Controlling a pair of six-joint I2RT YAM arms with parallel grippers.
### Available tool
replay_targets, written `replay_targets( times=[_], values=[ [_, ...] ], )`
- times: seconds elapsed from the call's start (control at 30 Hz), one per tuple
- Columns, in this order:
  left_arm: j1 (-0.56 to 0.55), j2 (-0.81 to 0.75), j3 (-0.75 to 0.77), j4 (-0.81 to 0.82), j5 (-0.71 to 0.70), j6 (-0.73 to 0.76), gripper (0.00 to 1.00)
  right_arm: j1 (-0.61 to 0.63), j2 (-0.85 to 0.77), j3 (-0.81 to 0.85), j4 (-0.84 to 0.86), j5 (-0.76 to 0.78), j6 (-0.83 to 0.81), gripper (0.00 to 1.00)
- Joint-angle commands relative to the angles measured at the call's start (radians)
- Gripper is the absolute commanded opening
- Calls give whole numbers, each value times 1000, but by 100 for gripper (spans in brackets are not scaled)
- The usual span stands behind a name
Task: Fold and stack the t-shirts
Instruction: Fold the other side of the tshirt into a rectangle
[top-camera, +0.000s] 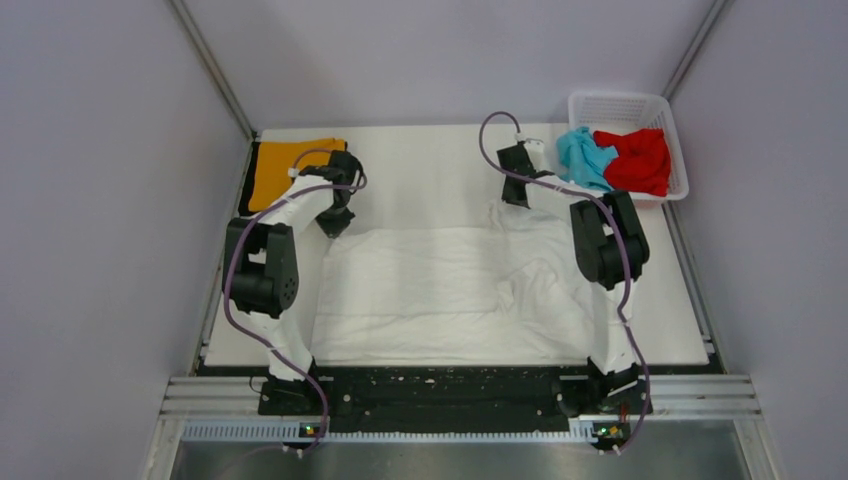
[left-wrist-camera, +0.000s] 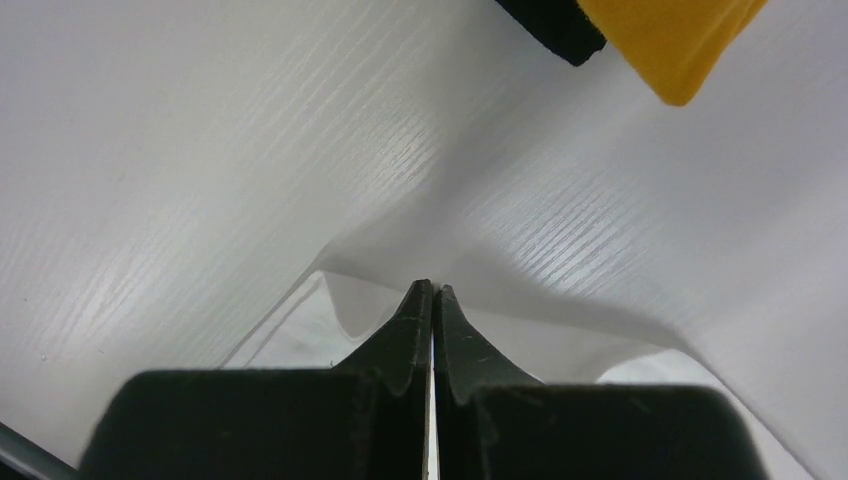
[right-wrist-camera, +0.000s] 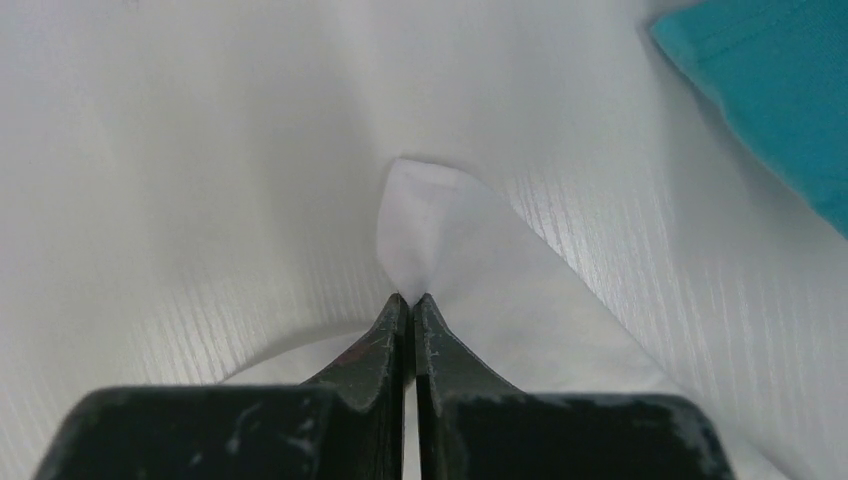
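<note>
Left gripper (left-wrist-camera: 432, 290): my two fingers are pressed together, no gap at the tips. A ridge of the white t-shirt (left-wrist-camera: 350, 305) rises to the tips and tents there, so I read it as pinched. How much cloth sits between the pads is hidden by the fingers themselves.

Right gripper (right-wrist-camera: 412, 298): fingers likewise closed tip to tip. A small pointed corner of the white t-shirt (right-wrist-camera: 430, 220) stands up just past the tips, caught at its base.

From above, the left gripper (top-camera: 335, 222) is at the far left corner of the white t-shirt (top-camera: 440, 290) and the right gripper (top-camera: 515, 190) at its far right corner. The shirt lies spread across the middle of the table (top-camera: 430, 160), flat on the left, rumpled and bunched on the right beneath my right arm. That arm covers part of the right edge.

Orange t-shirt (top-camera: 290, 165): folded flat at the far left corner of the table, just beyond my left wrist, which overlaps its near right corner. In the left wrist view only one corner of the orange t-shirt (left-wrist-camera: 680, 40) shows, cut off by the frame, with a corner of black cloth (left-wrist-camera: 550, 25) beside it.

Light blue t-shirt (top-camera: 583, 157): crumpled at the left wall of the basket (top-camera: 620, 102); whether it lies in or over that wall I cannot tell. The right wrist view shows only an edge of the light blue t-shirt (right-wrist-camera: 770, 90).

Red t-shirt (top-camera: 637, 160): bunched in the basket, touching the blue one.
</note>
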Motion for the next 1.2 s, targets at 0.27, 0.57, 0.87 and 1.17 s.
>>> replay_targets(
  times=[0.27,0.57,0.87,1.17],
  values=[
    [-18,-206,-152,80,32,12,0,-2,-452,-340,67,-121,-92,0],
    [-70,-362,-302,88,6,-34,0,70,-838,-579,-112,-168,-63,0],
    [-88,-533,-448,60,3,-89,0,118,-1066,-623,-390,-263,-22,0],
    [-96,-669,-512,-66,-105,-118,0,128,-1154,-589,-632,-320,-23,0]
  ],
)
